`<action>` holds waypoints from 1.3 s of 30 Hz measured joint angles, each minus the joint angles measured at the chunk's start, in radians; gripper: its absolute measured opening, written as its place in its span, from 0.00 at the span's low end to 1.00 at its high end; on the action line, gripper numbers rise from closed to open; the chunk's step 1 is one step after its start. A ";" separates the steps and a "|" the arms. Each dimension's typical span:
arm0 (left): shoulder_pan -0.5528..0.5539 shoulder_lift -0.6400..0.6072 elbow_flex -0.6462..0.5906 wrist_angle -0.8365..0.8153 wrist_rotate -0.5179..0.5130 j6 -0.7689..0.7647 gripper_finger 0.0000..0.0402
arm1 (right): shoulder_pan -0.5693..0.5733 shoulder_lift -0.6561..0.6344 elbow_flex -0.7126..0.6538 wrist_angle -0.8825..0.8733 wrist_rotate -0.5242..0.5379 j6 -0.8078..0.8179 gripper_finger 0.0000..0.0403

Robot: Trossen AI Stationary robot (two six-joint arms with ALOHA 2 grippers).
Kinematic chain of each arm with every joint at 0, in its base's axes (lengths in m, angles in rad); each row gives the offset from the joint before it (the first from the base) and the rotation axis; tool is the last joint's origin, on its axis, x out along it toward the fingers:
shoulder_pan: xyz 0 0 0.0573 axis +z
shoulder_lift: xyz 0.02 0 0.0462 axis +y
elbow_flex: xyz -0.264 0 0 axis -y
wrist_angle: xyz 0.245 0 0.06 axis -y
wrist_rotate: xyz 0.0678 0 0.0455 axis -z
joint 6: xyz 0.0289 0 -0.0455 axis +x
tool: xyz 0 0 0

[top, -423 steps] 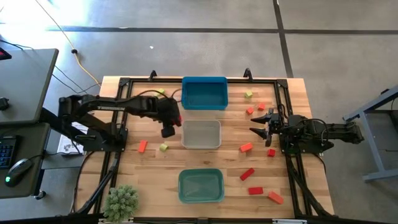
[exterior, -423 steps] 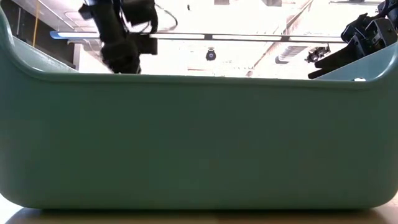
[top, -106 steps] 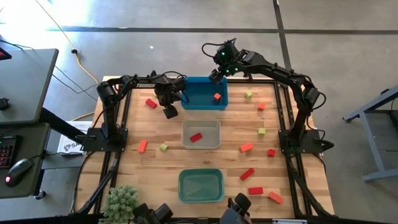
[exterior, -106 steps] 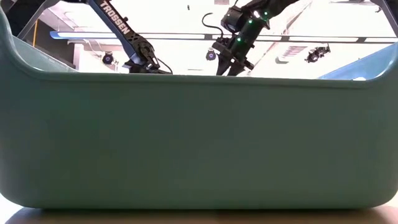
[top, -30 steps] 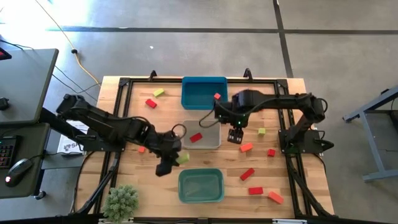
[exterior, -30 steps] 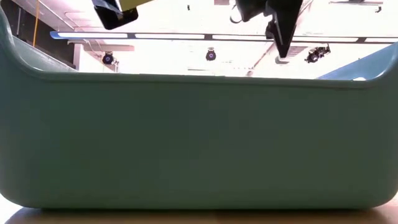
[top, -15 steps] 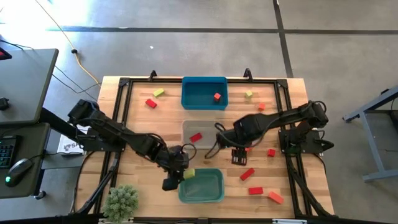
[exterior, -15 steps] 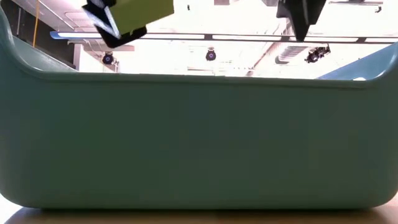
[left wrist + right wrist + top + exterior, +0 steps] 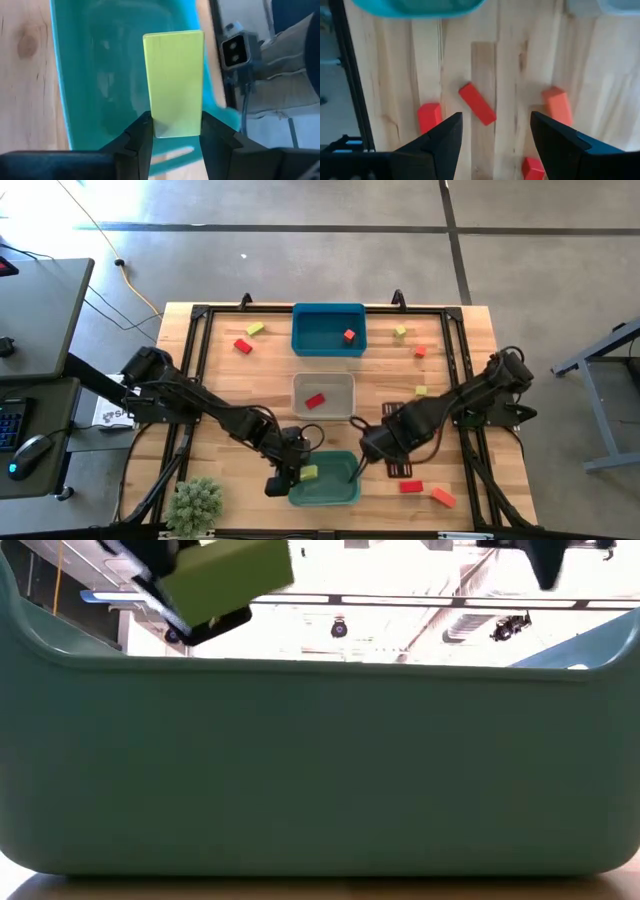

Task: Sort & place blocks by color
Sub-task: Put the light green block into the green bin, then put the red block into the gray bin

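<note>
Over the teal bin [image 9: 325, 480], the left tool [image 9: 175, 131] is clamped on a yellow-green block [image 9: 173, 82], while the right tool [image 9: 492, 131], fingers apart and empty, hangs above red blocks [image 9: 477, 104] on the bench [image 9: 520, 60].

most of the low view behind the teal bin [image 9: 320, 770] wall

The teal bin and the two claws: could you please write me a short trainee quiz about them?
1. True or false: the left claw grips a yellow-green block above the teal bin.
2. What lies in the clear-grey bin? A: a red block. B: an orange bar. C: nothing.
3. Fill in: the right claw stands ___ over red blocks on the table.
Key: 1 true; 2 A; 3 open.
</note>
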 joint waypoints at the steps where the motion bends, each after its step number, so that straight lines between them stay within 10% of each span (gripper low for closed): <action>1: 0.000 0.000 0.000 0.002 0.000 0.000 0.28 | 0.013 0.000 -0.023 0.018 0.000 0.010 0.55; 14: 0.009 0.000 0.000 -0.007 0.001 0.000 0.36 | 0.120 0.000 -0.282 0.144 0.026 0.080 0.55; 39: 0.001 0.000 0.088 -0.005 0.005 -0.124 0.50 | 0.140 -0.001 -0.327 0.326 0.102 -0.186 0.55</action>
